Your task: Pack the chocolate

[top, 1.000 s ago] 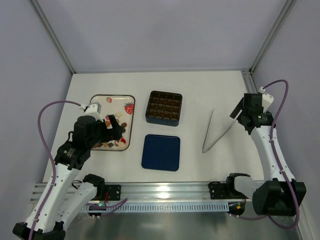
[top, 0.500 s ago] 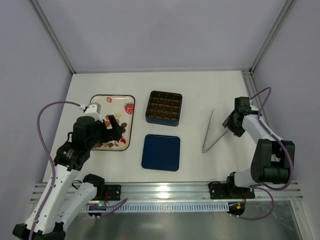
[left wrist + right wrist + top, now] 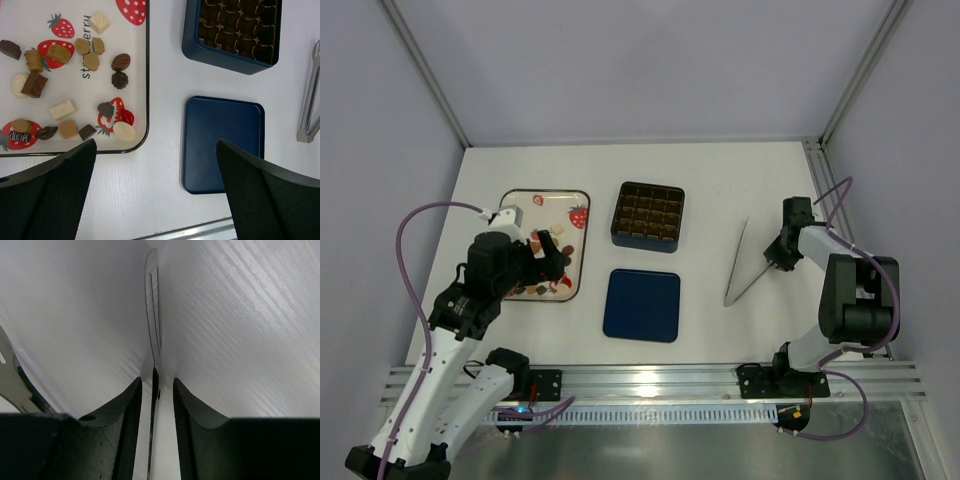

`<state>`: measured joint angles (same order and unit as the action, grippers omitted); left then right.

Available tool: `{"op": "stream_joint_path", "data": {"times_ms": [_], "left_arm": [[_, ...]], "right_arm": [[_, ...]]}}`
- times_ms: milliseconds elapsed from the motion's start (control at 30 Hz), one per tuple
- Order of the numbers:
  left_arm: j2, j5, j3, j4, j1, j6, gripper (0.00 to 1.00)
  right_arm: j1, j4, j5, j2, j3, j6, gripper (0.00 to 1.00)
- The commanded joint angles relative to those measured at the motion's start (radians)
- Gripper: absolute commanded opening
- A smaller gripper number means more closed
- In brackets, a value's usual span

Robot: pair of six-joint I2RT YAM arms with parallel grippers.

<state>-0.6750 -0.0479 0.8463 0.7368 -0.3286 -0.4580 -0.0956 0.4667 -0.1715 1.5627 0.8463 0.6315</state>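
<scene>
Left hand point(image 3: 155, 150) spread wide, right hand point(image 3: 156, 384) fingers narrowly apart

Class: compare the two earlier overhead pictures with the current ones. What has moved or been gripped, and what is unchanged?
The right gripper has dropped and swung inward to the tongs. Its jaws now straddle one blade with a gap showing on each side, so nothing is gripped yet. The left gripper, open above the tray of chocolate, has not moved, and the box, the lid and the tongs stayed put.

Figure: we count about twenty visible chocolates point(image 3: 120, 61), one tray point(image 3: 125, 35), one gridded box point(image 3: 220, 54), one flat lid point(image 3: 223, 142), and one pair of tongs point(image 3: 311, 100).
</scene>
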Motion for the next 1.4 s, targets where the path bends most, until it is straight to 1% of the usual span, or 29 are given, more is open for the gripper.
{"op": "stream_joint_path", "data": {"times_ms": [0,33,100,133,167,267,367,400,433,467,500,533,567,600,633,667,700,767,800,833,867,900,933,1033,1100,1133,1267,1367], "left_arm": [[-0.014,0.003,0.02,-0.028,0.003,0.025,1.0],[-0.026,0.014,0.023,-0.024,0.005,0.022,1.0],[-0.038,0.043,0.033,-0.019,0.005,0.018,1.0],[-0.044,0.052,0.034,-0.022,0.005,0.01,1.0],[-0.043,0.11,0.036,-0.027,0.005,-0.001,1.0],[-0.041,0.195,0.037,-0.069,0.003,-0.042,1.0],[-0.064,0.325,0.051,-0.125,0.005,-0.094,1.0],[-0.07,0.389,0.056,-0.141,0.003,-0.109,1.0],[-0.075,0.42,0.059,-0.166,0.005,-0.148,1.0],[-0.089,0.453,0.057,-0.218,0.005,-0.168,1.0],[-0.098,0.53,0.054,-0.259,0.005,-0.189,1.0],[-0.113,0.566,0.044,-0.296,0.005,-0.241,1.0],[-0.127,0.603,0.037,-0.382,0.005,-0.269,1.0],[-0.158,0.631,0.031,-0.423,0.003,-0.301,1.0],[-0.172,0.679,0.016,-0.462,0.005,-0.351,1.0],[-0.184,0.7,0.008,-0.508,0.005,-0.382,1.0],[-0.207,0.718,-0.001,-0.59,0.005,-0.408,1.0],[-0.225,0.758,-0.024,-0.684,0.005,-0.488,1.0],[-0.235,0.775,-0.029,-0.779,0.005,-0.513,1.0],[-0.26,0.802,-0.032,-0.819,0.003,-0.537,1.0],[-0.271,0.813,-0.038,-0.859,0.005,-0.58,1.0],[-0.282,0.822,-0.041,-0.945,0.005,-0.605,1.0],[-0.302,0.832,-0.046,-0.979,0.003,-0.625,1.0],[-0.334,0.839,-0.047,-1.066,0.002,-0.665,1.0],[-0.35,0.849,-0.046,-1.099,0.0,-0.697,1.0],[-0.359,0.852,-0.046,-1.14,-0.003,-0.709,1.0],[-0.394,0.856,-0.032,-1.183,-0.027,-0.734,1.0],[-0.403,0.861,-0.035,-1.226,-0.032,-0.761,1.0]], "right_arm": [[0.004,-0.059,0.009,0.026,0.005,-0.001,0.33],[0.004,-0.063,0.016,0.04,0.008,-0.006,0.24],[0.004,-0.065,0.035,0.046,0.014,-0.016,0.15],[0.004,-0.066,0.043,0.039,0.02,-0.032,0.06],[0.004,-0.063,0.056,0.03,0.022,-0.039,0.04],[0.004,-0.066,0.099,-0.042,0.031,-0.065,0.04],[0.005,-0.075,0.251,-0.117,0.05,-0.075,0.04],[0.008,-0.08,0.323,-0.139,0.053,-0.069,0.04],[0.013,-0.088,0.364,-0.163,0.053,-0.066,0.04],[0.025,-0.108,0.4,-0.206,0.053,-0.043,0.04],[0.034,-0.124,0.436,-0.236,0.05,-0.027,0.04],[0.046,-0.17,0.507,-0.257,0.042,-0.003,0.04],[0.059,-0.196,0.536,-0.279,0.039,0.02,0.04],[0.092,-0.23,0.57,-0.32,0.037,0.075,0.04],[0.096,-0.29,0.613,-0.334,0.039,0.103,0.04],[0.135,-0.318,0.63,-0.348,0.043,0.129,0.04],[0.176,-0.348,0.639,-0.371,0.053,0.189,0.04],[0.21,-0.437,0.653,-0.386,0.063,0.25,0.04],[0.227,-0.46,0.656,-0.391,0.069,0.311,0.04],[0.265,-0.546,0.656,-0.391,0.079,0.35,0.04],[0.287,-0.575,0.646,-0.389,0.088,0.378,0.04],[0.306,-0.601,0.638,-0.383,0.097,0.404,0.04],[0.342,-0.646,0.63,-0.372,0.115,0.456,0.04],[0.404,-0.732,0.597,-0.348,0.14,0.537,0.04],[0.433,-0.749,0.552,-0.34,0.151,0.559,0.04],[0.448,-0.776,0.537,-0.334,0.158,0.577,0.04],[0.526,-0.847,0.488,-0.285,0.177,0.623,0.04],[0.556,-0.882,0.46,-0.256,0.198,0.643,0.04]]}}
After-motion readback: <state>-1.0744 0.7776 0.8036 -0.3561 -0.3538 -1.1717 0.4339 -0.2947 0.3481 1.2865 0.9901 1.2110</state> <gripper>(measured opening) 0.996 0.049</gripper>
